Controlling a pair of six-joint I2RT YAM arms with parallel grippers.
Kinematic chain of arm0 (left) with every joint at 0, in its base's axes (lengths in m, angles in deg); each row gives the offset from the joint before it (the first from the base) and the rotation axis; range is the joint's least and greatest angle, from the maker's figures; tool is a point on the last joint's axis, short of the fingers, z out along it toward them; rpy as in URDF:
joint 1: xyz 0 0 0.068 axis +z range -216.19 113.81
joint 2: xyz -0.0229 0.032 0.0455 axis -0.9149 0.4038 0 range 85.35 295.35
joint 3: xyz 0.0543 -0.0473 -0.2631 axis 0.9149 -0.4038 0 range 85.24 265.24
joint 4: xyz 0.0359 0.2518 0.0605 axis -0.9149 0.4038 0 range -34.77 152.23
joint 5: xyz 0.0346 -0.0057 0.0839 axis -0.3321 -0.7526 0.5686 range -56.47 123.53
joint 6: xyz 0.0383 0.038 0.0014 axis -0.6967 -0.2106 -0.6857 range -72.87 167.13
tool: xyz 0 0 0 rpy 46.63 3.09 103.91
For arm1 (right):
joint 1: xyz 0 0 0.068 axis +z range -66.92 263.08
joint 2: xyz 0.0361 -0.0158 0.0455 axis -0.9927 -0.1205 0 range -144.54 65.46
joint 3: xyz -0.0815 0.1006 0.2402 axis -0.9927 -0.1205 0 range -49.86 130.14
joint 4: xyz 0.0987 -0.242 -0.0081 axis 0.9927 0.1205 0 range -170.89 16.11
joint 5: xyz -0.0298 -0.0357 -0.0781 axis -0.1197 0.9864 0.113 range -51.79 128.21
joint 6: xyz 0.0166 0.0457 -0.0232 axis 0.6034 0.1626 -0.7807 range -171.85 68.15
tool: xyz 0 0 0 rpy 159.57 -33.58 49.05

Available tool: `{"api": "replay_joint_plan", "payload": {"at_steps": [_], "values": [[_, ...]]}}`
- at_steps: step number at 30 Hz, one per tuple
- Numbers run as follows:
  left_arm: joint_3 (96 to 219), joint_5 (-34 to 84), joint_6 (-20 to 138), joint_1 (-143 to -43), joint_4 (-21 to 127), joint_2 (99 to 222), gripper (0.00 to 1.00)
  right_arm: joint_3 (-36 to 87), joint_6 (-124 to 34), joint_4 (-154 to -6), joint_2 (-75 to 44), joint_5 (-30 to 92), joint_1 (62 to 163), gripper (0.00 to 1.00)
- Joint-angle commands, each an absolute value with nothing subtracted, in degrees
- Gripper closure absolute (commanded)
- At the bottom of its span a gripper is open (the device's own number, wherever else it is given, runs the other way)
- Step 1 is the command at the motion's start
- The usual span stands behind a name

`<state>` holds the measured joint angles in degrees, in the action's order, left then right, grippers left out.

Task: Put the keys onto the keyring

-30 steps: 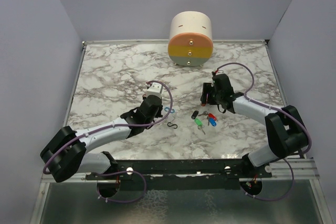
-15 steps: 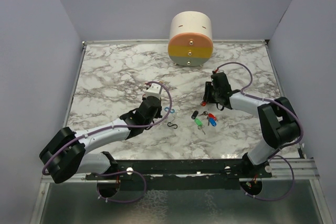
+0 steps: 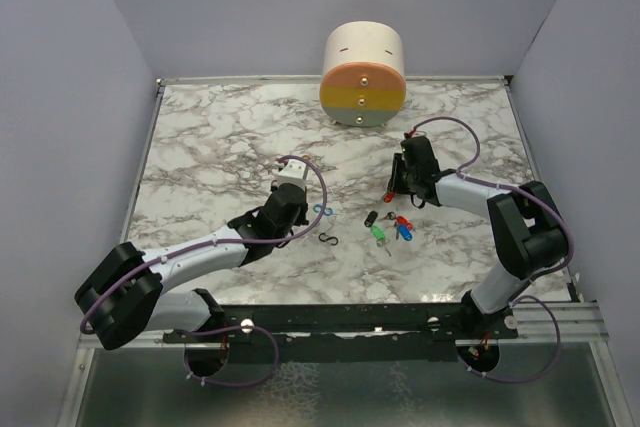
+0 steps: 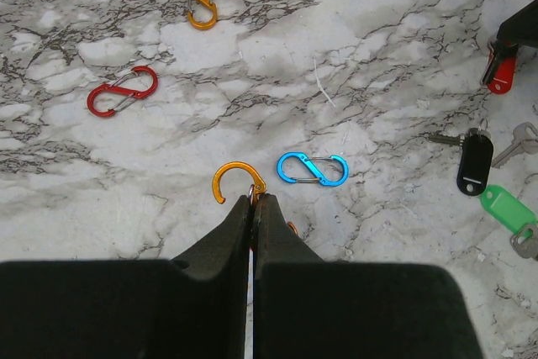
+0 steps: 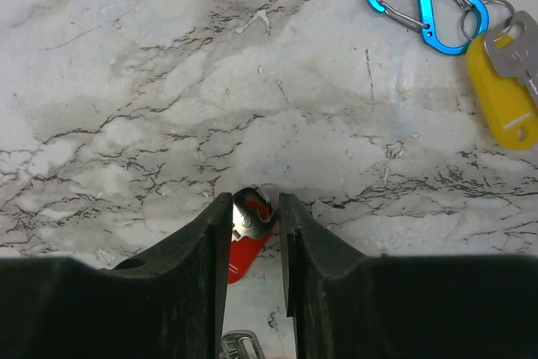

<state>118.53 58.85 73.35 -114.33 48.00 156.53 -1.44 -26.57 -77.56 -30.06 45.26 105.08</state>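
keys [image 3: 388, 227] | clustered flat (coloured heads) | black key [image 4: 475, 161] beside green key [image 4: 507, 205]

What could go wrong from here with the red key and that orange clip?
The right gripper is closing on the red key only at its small ring, right at the fingertips, so the key may swivel or slip out. The left gripper holds the orange clip by one end, so the clip might twist when the ring is pushed onto it.
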Motion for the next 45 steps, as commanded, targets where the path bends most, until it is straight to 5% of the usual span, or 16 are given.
{"api": "replay_joint_plan", "payload": {"at_steps": [1, 32, 45], "values": [[118.1, 59.1, 73.0, -114.6, 46.7, 155.8, 1.0, -0.3, -26.2, -79.5, -29.9, 47.3, 104.6, 0.73], [118.6, 59.6, 72.6, -114.6, 47.4, 155.5, 1.0, 0.1, -27.3, -78.6, -30.6, 46.3, 104.1, 0.96], [126.9, 59.0, 70.4, -114.5, 47.3, 161.7, 1.0, -6.4, -37.7, -85.8, -17.7, 38.4, 105.5, 0.99]]}}
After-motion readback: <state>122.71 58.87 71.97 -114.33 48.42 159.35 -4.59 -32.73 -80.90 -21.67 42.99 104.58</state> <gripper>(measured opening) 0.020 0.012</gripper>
